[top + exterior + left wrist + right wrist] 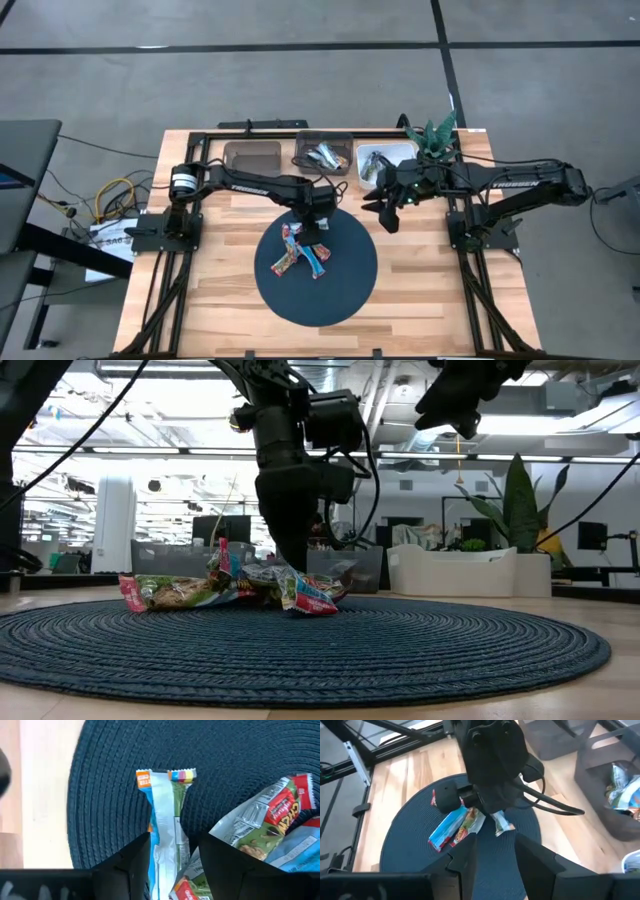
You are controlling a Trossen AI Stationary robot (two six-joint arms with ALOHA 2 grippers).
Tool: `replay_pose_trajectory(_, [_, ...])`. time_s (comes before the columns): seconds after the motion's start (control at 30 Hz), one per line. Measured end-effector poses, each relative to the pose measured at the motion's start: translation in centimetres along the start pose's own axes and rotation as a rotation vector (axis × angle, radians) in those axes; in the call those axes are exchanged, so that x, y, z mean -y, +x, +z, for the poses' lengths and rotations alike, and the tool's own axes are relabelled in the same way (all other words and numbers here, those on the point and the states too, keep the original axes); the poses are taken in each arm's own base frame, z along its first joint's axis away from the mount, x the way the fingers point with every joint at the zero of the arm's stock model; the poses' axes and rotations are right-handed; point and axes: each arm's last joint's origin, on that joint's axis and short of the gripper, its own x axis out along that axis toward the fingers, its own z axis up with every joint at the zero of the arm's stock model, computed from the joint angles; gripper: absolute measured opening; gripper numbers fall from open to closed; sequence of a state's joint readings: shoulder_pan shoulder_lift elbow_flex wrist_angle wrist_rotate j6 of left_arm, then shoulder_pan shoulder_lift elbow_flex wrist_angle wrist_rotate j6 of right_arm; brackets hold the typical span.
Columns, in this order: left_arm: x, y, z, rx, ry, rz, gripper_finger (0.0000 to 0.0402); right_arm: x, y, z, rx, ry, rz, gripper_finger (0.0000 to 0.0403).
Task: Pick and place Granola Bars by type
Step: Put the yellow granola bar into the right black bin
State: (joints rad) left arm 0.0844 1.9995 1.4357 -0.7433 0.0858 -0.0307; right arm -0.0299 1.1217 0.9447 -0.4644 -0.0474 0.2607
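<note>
1. Your left gripper (312, 222) is down on the round dark-blue woven mat (345, 285), at the far edge of the pile of shiny-wrapped granola bars (302, 250).
2. In the left wrist view its two dark fingers (131, 860) stand spread, one on each side of a blue-and-white wrapped bar (164, 825) that lies lengthwise in the gap between them. You cannot tell from the frames whether the pads touch the wrapper.
3. A green-and-red wrapped bar (270, 820) lies just beside the outer face of one finger, overlapping other wrappers.
4. The low view shows the pile resting flat on the mat, with the left gripper's body directly above it.
5. Your right gripper (385, 207) hangs above the table between the mat and the bins, well apart from the pile; its fingers (462, 862) are spread with nothing between them.
6. More bars lie in the middle dark rectangular bin (322, 153) and the white rectangular bin (385, 160) along the far edge of the light wooden table (200, 290).
</note>
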Motion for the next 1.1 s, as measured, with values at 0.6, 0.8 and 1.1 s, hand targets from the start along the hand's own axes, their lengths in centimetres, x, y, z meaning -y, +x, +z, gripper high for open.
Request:
replay_pose_trajectory(0.6, [-0.2, 2.8, -0.2, -0.063, 0.027, 0.005, 0.0149, -0.1, 0.0, -0.3, -0.041, -0.005, 0.045, 0.0124])
replay_pose_trajectory(0.8, [-0.1, 2.3, 0.1, -0.061, 0.027, 0.056, 0.0126, -0.1, 0.0, -0.3, -0.042, -0.005, 0.045, 0.0124])
replay_pose_trajectory(1.1, [0.0, 0.2, 2.2, 0.006, 0.003, 0.047, 0.0058, -0.1, 0.0, -0.3, -0.042, -0.005, 0.044, 0.0124])
